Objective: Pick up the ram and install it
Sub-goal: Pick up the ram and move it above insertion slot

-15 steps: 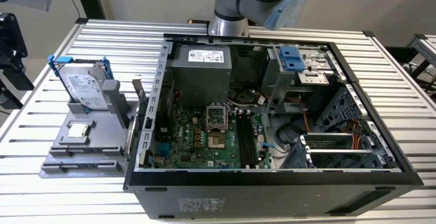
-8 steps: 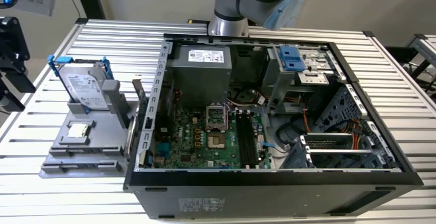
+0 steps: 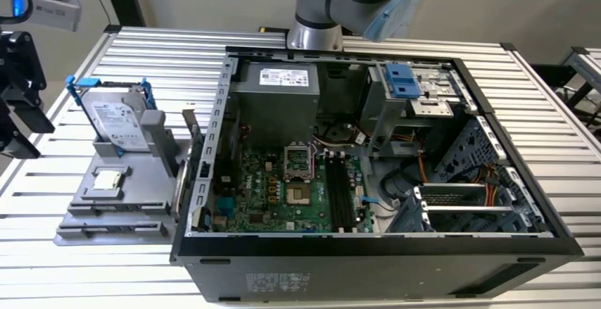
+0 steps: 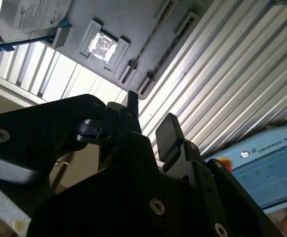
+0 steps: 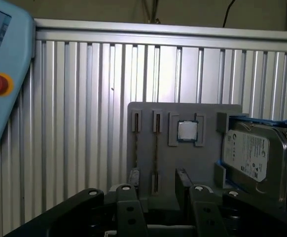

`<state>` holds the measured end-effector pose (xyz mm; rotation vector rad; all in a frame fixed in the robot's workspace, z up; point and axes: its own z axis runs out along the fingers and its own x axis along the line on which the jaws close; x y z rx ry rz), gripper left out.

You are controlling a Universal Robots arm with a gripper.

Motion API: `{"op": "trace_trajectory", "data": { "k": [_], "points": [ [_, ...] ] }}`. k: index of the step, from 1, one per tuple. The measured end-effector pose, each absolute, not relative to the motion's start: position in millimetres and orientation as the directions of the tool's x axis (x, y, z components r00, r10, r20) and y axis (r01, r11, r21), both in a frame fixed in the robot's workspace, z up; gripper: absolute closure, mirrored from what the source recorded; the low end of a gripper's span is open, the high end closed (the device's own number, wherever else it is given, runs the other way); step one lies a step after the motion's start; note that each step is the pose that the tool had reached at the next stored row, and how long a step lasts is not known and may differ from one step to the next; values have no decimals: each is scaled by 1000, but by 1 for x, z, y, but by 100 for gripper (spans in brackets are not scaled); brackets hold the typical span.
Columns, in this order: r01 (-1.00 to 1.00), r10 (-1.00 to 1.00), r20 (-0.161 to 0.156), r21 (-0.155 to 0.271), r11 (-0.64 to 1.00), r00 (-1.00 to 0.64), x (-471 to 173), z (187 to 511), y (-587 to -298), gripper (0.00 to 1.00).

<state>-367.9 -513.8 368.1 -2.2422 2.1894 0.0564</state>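
- Slatted aluminium table (image 3: 545, 112), ribbed and matt, carries an open black steel computer case (image 3: 376, 267). At the exterior view's left lies a flat grey holder tray (image 5: 193, 163).
- Ram (image 5: 156, 148): a thin board seen edge-on, standing in a narrow groove of the tray. A like stick stands in the groove just beside it.
- Tool (image 5: 158, 177): its blocky black fingers (image 5: 132, 177) are apart with nothing between them, clear of the tray and not touching the ram.
- Same tray: a small square silvery processor chip (image 5: 187, 131) sits in a recess. A grey metal hard drive (image 5: 254, 153) is propped up in a blue plastic bracket.
- Motherboard (image 3: 258, 196): green and densely studded. Its long black memory slots (image 3: 340, 193) look unfilled to us.
- Our judgement: the pick-up is not yet made, and the install is wholly left to do.
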Motion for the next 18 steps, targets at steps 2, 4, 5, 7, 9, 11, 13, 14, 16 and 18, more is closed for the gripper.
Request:
{"op": "trace_trajectory", "data": {
  "k": [2, 4, 5, 7, 9, 11, 13, 14, 16, 18],
  "points": [
    [-1000, -999, -31, 18, -24, 24, -368, 366, -514, 0],
    [-1000, -999, -30, 17, -24, 24, -368, 363, -514, 0],
    [-1000, -999, -30, 17, -24, 24, -368, 362, -514, 0],
    [-1000, -999, -30, 17, -25, 24, -368, 360, -514, 0],
    [-1000, -999, -30, 16, -24, 24, -368, 358, -514, 0],
    [-1000, -999, -29, 16, -24, 24, -368, 357, -514, 0],
    [-1000, -999, -27, 16, -24, 24, -367, 355, -514, 0],
    [-1000, -999, -27, 16, -24, 24, -367, 354, -514, 0],
    [-1000, -999, -25, 16, -24, 24, -367, 352, -514, 0],
    [-1000, -999, -24, 16, -24, 24, -366, 351, -514, 0]
  ]
}}
